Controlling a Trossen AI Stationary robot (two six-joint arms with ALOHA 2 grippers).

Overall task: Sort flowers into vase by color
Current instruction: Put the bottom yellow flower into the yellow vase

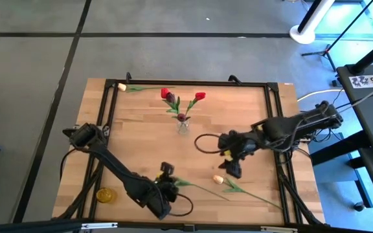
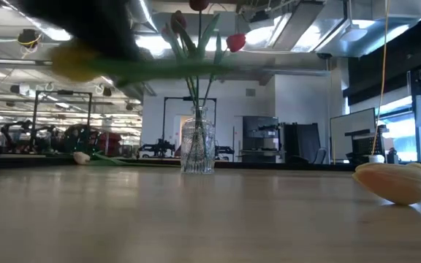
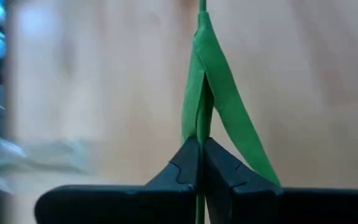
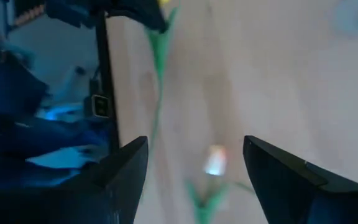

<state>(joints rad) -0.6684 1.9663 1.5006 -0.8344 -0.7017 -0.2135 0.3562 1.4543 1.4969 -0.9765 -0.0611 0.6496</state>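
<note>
Near the table's front edge, the left gripper (image 1: 168, 184) is clamped on the green stem (image 3: 199, 118) of a flower; its head is hidden in the left wrist view. From above, that stem (image 1: 203, 189) runs rightward along the wood. In the low view a blurred yellow head (image 2: 79, 62) hangs close to the lens, with a dark shape cutting off the top left corner. The right gripper (image 1: 228, 155) hovers right of centre, fingers spread apart, above a cream tulip (image 1: 218, 179) lying flat. A glass vase (image 1: 182, 123) at mid-table holds red tulips (image 1: 167, 94) and a maroon one (image 1: 171, 99). Another cream tulip (image 1: 123, 87) lies at the far rail. Open wood surrounds the vase. A yellow disc (image 1: 105, 195) sits at the front left corner.
</note>
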